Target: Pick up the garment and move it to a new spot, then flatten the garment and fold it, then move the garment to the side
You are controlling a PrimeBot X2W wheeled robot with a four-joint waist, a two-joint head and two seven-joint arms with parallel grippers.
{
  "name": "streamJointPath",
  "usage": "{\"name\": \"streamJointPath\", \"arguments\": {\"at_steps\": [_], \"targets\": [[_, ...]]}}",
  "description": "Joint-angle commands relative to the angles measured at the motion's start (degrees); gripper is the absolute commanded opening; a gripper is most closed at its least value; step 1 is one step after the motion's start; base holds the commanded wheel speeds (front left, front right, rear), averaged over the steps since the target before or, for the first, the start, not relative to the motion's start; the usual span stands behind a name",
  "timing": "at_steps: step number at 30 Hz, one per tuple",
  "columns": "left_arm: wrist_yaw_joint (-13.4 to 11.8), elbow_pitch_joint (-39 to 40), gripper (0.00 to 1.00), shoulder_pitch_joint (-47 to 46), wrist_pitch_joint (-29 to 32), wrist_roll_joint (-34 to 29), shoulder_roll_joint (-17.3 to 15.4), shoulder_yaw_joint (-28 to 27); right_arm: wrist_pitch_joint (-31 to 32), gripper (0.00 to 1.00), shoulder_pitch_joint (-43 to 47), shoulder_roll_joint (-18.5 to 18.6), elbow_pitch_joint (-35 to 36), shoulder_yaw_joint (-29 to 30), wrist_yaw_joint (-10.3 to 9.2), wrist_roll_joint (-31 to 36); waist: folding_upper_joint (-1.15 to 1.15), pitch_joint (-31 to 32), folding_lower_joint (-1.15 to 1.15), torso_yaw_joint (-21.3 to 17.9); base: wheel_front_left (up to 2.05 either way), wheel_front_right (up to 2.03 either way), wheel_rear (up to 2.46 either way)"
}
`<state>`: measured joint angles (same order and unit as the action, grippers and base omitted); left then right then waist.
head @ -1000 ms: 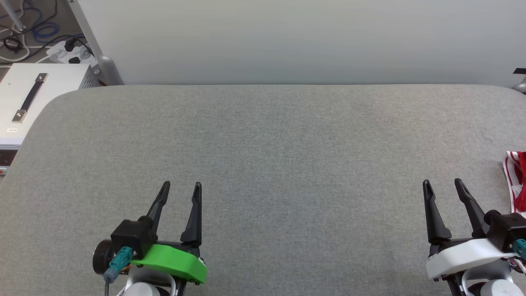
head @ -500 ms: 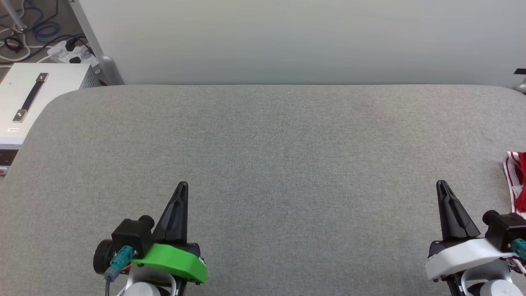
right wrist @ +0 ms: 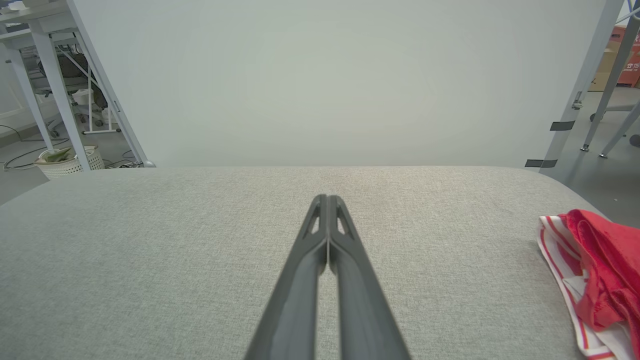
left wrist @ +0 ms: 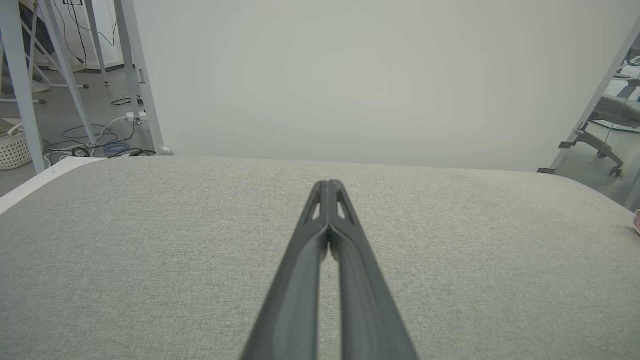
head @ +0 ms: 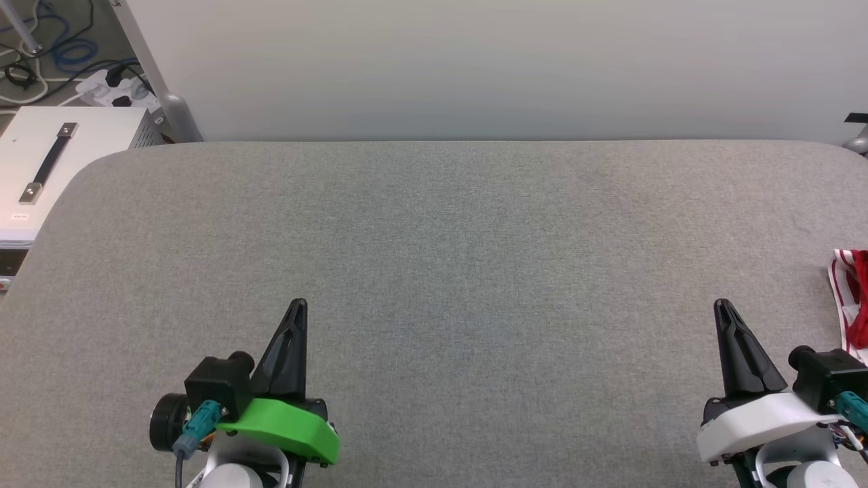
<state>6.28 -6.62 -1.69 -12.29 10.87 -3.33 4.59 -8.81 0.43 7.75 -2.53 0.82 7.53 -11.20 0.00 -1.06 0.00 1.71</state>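
Note:
The garment [head: 854, 298] is a crumpled red heap with red-white striped trim, lying at the right edge of the grey table [head: 441, 237] and cut off by the head view's border. In the right wrist view the garment [right wrist: 595, 270] lies well to the right of the fingers. My right gripper [head: 720, 306] sits near the front right, shut and holding nothing, a short way left of the cloth; its tips meet [right wrist: 327, 200]. Over the front left my left gripper [head: 298, 306] is shut and bare as well, tips pressed together [left wrist: 329, 185].
A white panel stands behind the table's far edge. Off the far left corner is a white case [head: 54, 163] with a dark handle, plus cables and a power strip [head: 108, 85] on the floor. Metal frame legs [right wrist: 75, 100] stand around the table.
Both grippers closed from open to fully shut, with nothing between their fingers. The arms and the garment stayed in place.

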Motion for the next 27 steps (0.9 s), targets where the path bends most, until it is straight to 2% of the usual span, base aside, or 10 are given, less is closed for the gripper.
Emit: {"name": "streamJointPath", "arguments": {"at_steps": [1,27], "targets": [[-0.5,0.4,0.0,0.3,0.3,-0.9,0.1,-0.3,0.3,0.0,-0.1,-0.3,0.3,-0.1,0.0,0.8,0.0,0.0,0.0,0.0,0.0,0.0,0.0],[-1.9,2.0,0.0,0.6,3.3,-3.3,0.2,-1.4,2.4,0.0,-0.2,-1.4,0.9,-0.3,-0.01,3.4,0.0,0.3,0.0,-0.4,0.0,0.0,0.0]]}}
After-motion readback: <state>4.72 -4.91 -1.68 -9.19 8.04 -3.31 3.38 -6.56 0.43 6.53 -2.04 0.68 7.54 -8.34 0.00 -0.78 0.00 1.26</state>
